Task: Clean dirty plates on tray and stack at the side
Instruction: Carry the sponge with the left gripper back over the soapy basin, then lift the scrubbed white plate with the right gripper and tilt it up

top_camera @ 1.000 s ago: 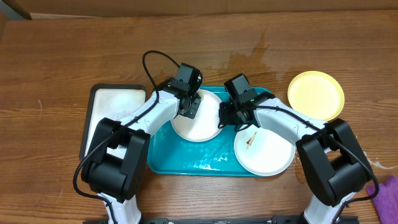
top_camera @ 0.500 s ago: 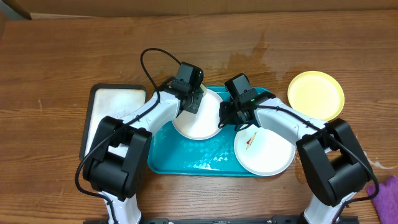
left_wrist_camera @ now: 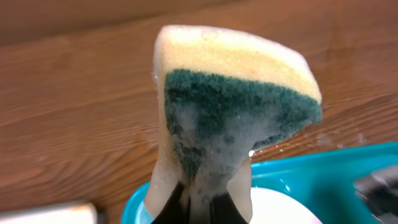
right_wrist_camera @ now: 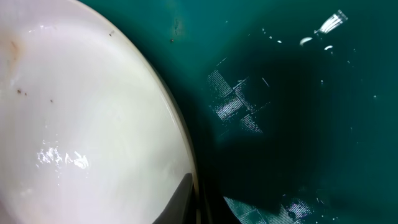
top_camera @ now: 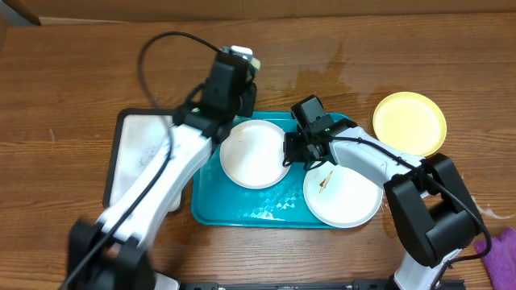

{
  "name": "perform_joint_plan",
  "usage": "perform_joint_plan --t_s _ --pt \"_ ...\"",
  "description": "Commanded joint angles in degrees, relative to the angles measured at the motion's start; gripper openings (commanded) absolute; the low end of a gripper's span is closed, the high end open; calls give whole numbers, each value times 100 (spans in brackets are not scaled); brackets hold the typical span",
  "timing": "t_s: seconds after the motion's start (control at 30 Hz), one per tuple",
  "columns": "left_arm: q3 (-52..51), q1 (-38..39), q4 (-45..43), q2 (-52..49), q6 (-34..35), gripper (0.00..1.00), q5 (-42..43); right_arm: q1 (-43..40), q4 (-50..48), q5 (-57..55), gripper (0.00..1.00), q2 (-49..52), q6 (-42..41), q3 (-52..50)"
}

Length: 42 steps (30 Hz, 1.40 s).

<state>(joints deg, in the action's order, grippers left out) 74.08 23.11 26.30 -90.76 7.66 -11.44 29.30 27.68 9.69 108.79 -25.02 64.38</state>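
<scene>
Two white plates lie on the teal tray [top_camera: 242, 208]. The left white plate [top_camera: 254, 155] looks wet; it also fills the left part of the right wrist view [right_wrist_camera: 87, 124]. The right white plate [top_camera: 347, 197] carries an orange smear. The pale yellow plate [top_camera: 409, 122] sits on the table right of the tray. My left gripper [top_camera: 239, 60] is shut on a soapy yellow-and-green sponge [left_wrist_camera: 230, 106], raised above the tray's far left corner. My right gripper [top_camera: 288, 153] is shut on the right rim of the left white plate, one finger [right_wrist_camera: 180, 202] on top of it.
A white tray with a black rim [top_camera: 141, 153] lies left of the teal tray. A wet patch [top_camera: 330, 72] marks the wood behind the tray. A purple cloth [top_camera: 501, 250] lies at the right edge.
My left gripper has lifted off the left white plate with the sponge and risen up and back. The right gripper has held still on the plate's rim.
</scene>
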Motion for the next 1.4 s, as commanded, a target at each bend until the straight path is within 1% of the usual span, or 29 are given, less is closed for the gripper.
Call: perform_joint_plan --t_s 0.0,0.13,0.2,0.27,0.33,0.4,0.5,0.57,0.6,0.63,0.67,0.7,0.73,0.87,0.93,1.03,1.17,1.37 --pt "68 -251 748 649 481 4 -114 26 24 9 5 -131 72 -48" --pt "68 -763 2063 999 787 4 -76 26 24 96 21 -131 72 -39" --pt "68 -1095 2710 1045 826 4 -26 24 42 170 27 -131 74 -13" --pt "57 -1486 3342 1019 824 4 24 26 74 254 36 -131 74 33" --pt "35 -1858 3781 953 820 4 146 26 111 313 45 -131 72 68" --pt "-20 -2179 4009 855 708 4 348 26 120 400 50 -131 70 72" --pt "-85 -2583 4194 601 468 4 588 26 227 413 51 -131 -81 72" --pt "-87 -2789 4297 378 389 4 811 33 308 411 50 -131 -190 66" --pt "-87 -2874 4323 264 341 4 953 33 326 411 43 -131 -234 55" --pt "-87 -2944 4336 155 275 4 1082 33 345 409 32 -131 -273 55" --pt "-87 -3008 4341 42 216 4 1180 33 354 409 17 -131 -275 55" --pt "-87 -3060 4341 -68 179 4 1263 33 356 409 7 -131 -275 55" --pt "-87 -3097 4332 -177 160 4 1309 33 354 409 4 -131 -278 55" --pt "-87 -3141 4245 -529 153 4 1325 31 378 409 4 -133 -291 120" --pt "-87 -3139 4201 -616 153 4 1320 20 577 374 4 -133 -260 310" --pt "-87 -3141 4107 -634 153 4 1292 22 1097 179 4 -133 -219 719" --pt "-87 -3139 3991 -634 153 7 1252 66 1790 -431 4 -133 -153 1300" --pt "-87 -3141 3991 -632 151 10 1226 125 2892 -1093 4 -133 166 2140"
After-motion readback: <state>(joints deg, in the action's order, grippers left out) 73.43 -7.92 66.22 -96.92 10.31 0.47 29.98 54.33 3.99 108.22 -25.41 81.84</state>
